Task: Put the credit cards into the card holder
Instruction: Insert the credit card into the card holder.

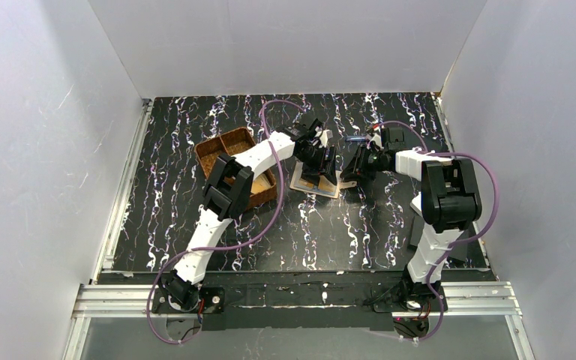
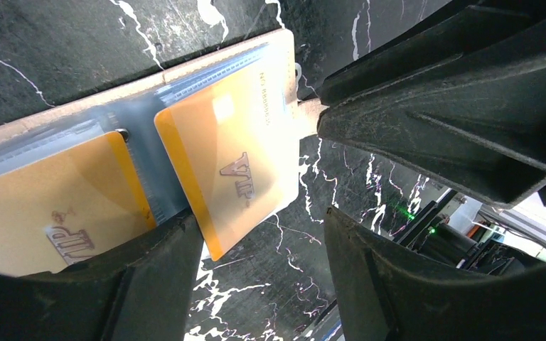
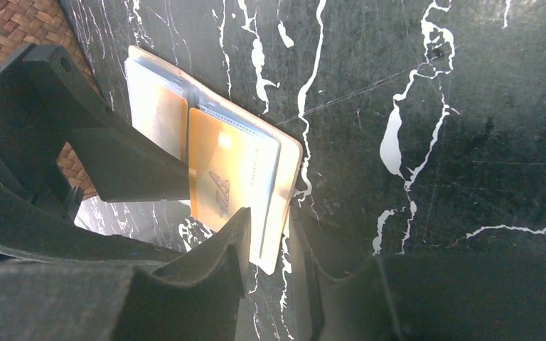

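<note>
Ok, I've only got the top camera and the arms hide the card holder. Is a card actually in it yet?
Observer: The left wrist view shows a gold VIP card partly in a clear sleeve of the card holder, with one corner sticking out past its edge.
Operator: Any other card in there?
Observer: Yes, a second gold card sits in the neighbouring sleeve.
Operator: What's the right gripper doing?
Observer: In the right wrist view the right gripper has the holder's edge between its fingers. I can't tell whether it pinches.
</note>
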Controlling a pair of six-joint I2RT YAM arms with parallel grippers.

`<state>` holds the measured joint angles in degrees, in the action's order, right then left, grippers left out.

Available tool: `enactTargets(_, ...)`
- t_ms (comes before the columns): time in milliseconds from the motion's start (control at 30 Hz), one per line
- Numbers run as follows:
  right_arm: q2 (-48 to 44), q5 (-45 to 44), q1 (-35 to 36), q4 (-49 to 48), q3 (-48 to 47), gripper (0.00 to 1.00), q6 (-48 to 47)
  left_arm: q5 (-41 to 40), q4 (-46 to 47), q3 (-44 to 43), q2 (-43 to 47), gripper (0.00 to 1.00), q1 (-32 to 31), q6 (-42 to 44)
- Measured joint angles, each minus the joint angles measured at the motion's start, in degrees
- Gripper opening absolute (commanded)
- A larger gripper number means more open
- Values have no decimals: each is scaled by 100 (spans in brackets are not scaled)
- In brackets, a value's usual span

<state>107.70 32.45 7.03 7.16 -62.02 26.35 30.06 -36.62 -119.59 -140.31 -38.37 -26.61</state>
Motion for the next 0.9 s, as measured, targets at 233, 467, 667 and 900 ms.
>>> enactTargets(233, -31, -13, 2, 42, 0, 38, -74, 175, -267, -254, 0, 74, 52, -94)
enactTargets(467, -33, 0, 2, 59, 0, 41, -127, 271, -459, -282, 149, 73, 197, -219)
enactTargets(667, -33, 151, 15, 48, 0, 39, -109, 302, -529, -284, 177, 60, 264, -238)
enactTargets(900, -33, 282, 35, -11, 4, 27, -2, 422, -380, -284, 164, 29, 260, -247)
